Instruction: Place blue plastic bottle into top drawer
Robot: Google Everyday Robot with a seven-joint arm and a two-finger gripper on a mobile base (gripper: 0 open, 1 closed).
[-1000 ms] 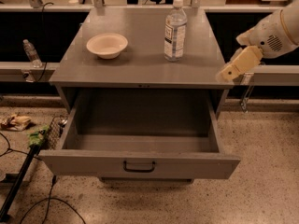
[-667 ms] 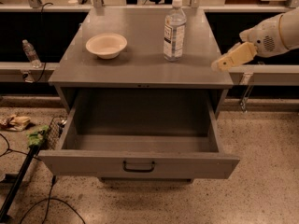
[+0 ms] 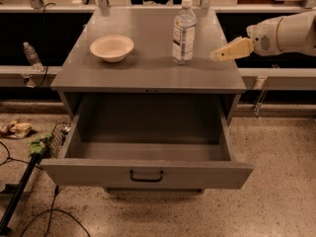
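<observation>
One clear, white-capped blue plastic bottle [image 3: 183, 31] upright on cabinet top [image 3: 148, 72], gripper [image 3: 217, 57] nearby, state unclear

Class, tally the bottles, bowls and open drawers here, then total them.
Bottles: 2 (blue plastic bottle, small clear bottle)
Bowls: 1 (cream bowl)
Open drawers: 1 (top drawer)
Total: 4
Hand: right of the blue plastic bottle, apart.
</observation>
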